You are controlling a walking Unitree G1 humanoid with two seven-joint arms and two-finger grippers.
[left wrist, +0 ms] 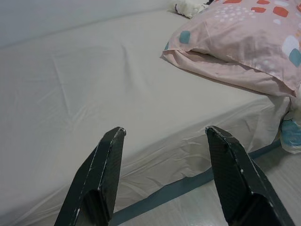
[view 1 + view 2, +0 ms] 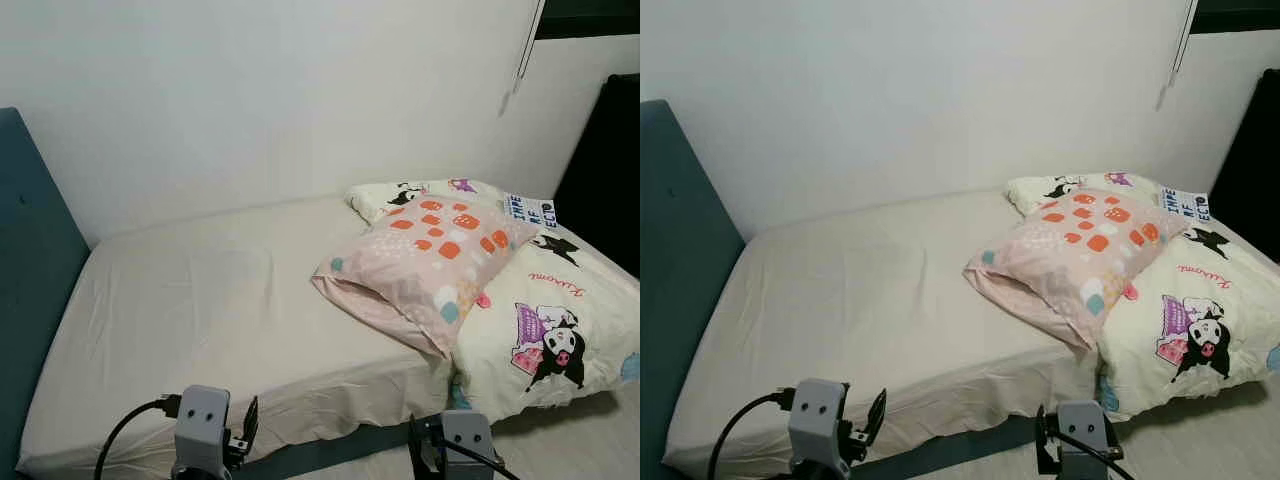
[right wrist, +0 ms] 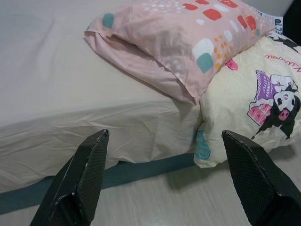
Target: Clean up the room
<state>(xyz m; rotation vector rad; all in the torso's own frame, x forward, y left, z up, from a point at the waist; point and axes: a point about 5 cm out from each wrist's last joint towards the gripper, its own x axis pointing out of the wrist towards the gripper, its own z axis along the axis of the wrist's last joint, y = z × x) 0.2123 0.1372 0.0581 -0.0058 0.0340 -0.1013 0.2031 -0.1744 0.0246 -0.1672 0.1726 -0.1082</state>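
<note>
A bed point(image 2: 200, 300) with a plain cream sheet stands before me against a white wall. A pink pillow point(image 2: 430, 260) with orange and teal patches lies toward its right side, resting partly on a cream quilt point(image 2: 560, 320) printed with cartoon figures that hangs over the bed's front edge. My left gripper point(image 1: 164, 136) is open, held low in front of the bed's front edge. My right gripper point(image 3: 164, 136) is open too, low before the quilt's hanging corner and the pillow point(image 3: 188, 37). Neither touches anything.
A teal headboard point(image 2: 30, 260) rises at the bed's left end. A dark panel point(image 2: 605, 170) stands at the far right by the wall. Pale wood floor point(image 3: 155, 197) runs along the bed's teal base point(image 1: 164, 193).
</note>
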